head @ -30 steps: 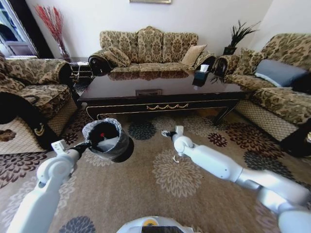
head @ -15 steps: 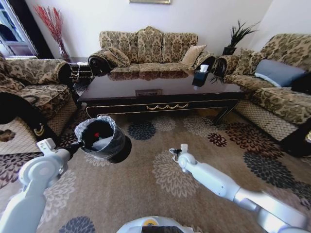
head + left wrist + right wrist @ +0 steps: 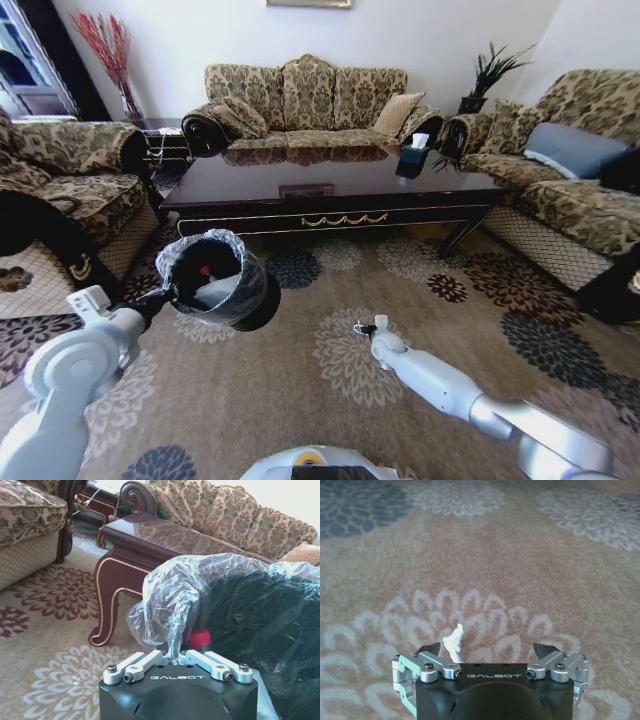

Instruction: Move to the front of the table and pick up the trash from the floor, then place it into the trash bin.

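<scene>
My left gripper (image 3: 166, 295) holds the black trash bin (image 3: 225, 290) off the carpet, tipped toward me. It is shut on the bin's rim and clear liner (image 3: 172, 652). Inside the bin (image 3: 265, 625) lies a bottle with a red cap (image 3: 200, 639), also seen as a red spot (image 3: 205, 270). My right gripper (image 3: 487, 650) hovers open just above the carpet in front of the table (image 3: 330, 190). A white paper scrap (image 3: 454, 642) of trash lies between its fingertips, close to one fingertip (image 3: 431, 647). In the head view that gripper (image 3: 365, 327) covers the scrap.
Patterned sofas (image 3: 305, 100) ring the table on three sides, with an armchair (image 3: 60, 190) on the left and a sofa (image 3: 580, 180) on the right. A tissue box (image 3: 415, 150) stands on the tabletop. Flowered carpet (image 3: 300, 390) stretches between me and the table.
My right gripper has come back toward me and down to the carpet, over the paper scrap. The left arm has shifted a little with the bin still in its grip.
</scene>
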